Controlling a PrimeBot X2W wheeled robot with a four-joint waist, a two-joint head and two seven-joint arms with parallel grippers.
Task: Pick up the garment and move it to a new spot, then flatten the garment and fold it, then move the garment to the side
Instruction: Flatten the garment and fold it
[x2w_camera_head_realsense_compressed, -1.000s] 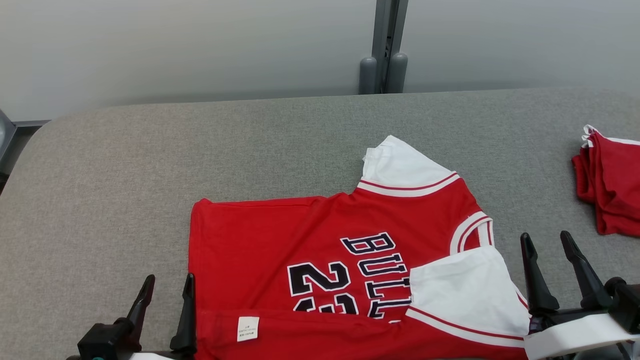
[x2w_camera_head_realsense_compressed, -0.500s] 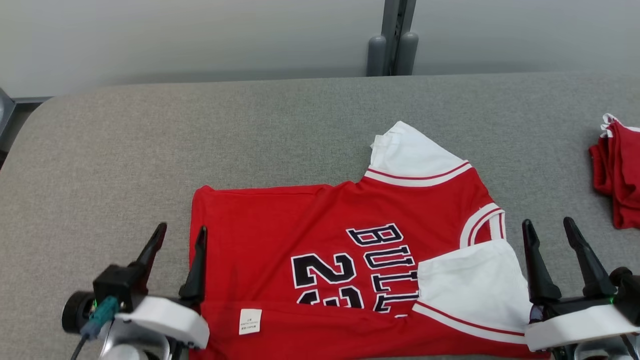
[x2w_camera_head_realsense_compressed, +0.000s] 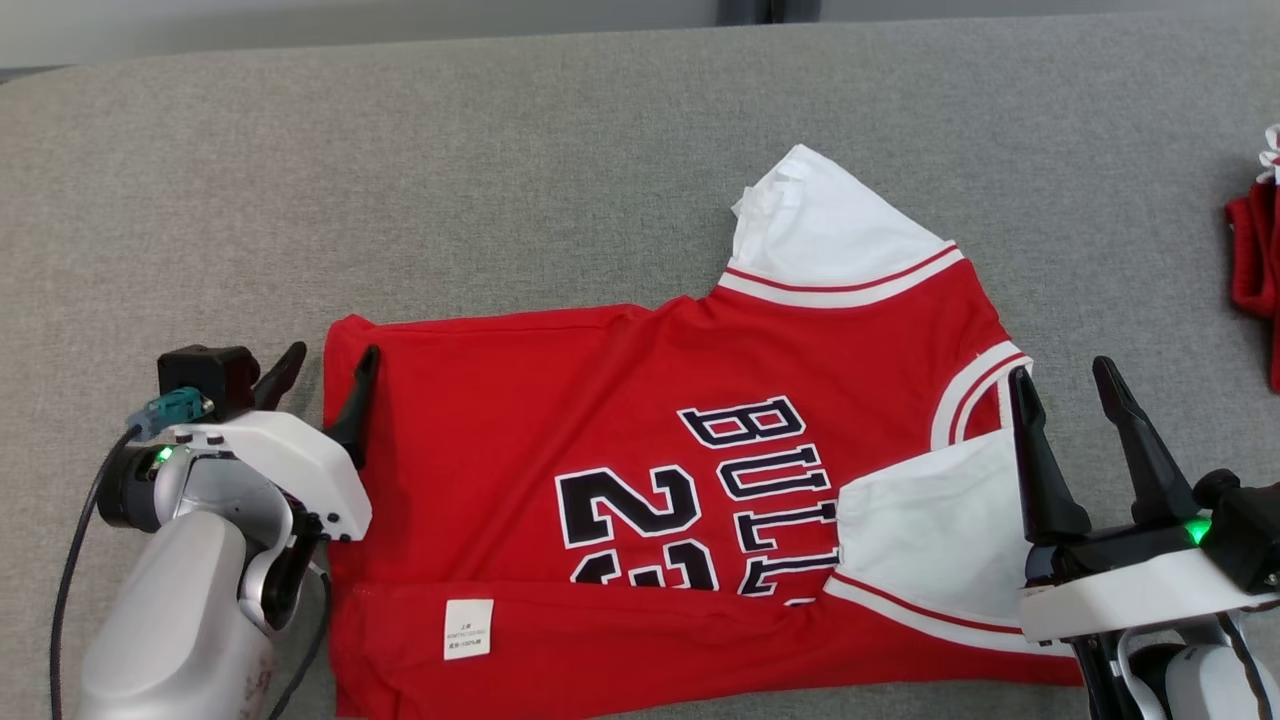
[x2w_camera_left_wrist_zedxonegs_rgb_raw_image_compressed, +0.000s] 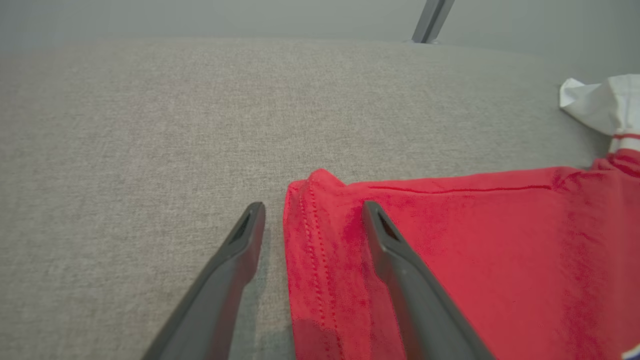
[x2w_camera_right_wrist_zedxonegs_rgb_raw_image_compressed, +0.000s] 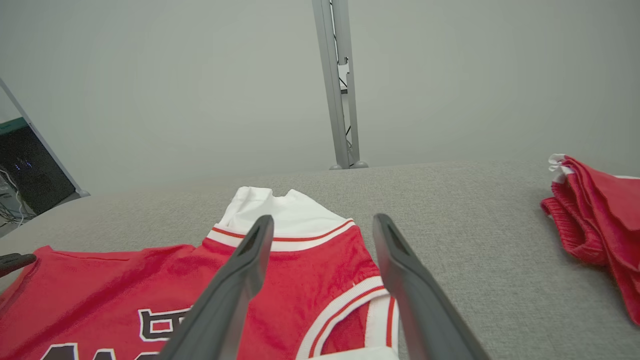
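Garment (x2w_camera_head_realsense_compressed: 600, 400) spread on grey tabletop (x2w_camera_head_realsense_compressed: 500, 150)

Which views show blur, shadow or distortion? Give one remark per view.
Head view: even soft light, jersey lettering sharp. Left wrist view: fingers blurred low down, faint shadow beneath one. Right wrist view: fingers soft-edged, metal post leans, likely lens distortion.

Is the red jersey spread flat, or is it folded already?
Partly folded. The red jersey has its near edge turned over, showing the label, and one white sleeve lies over the print.
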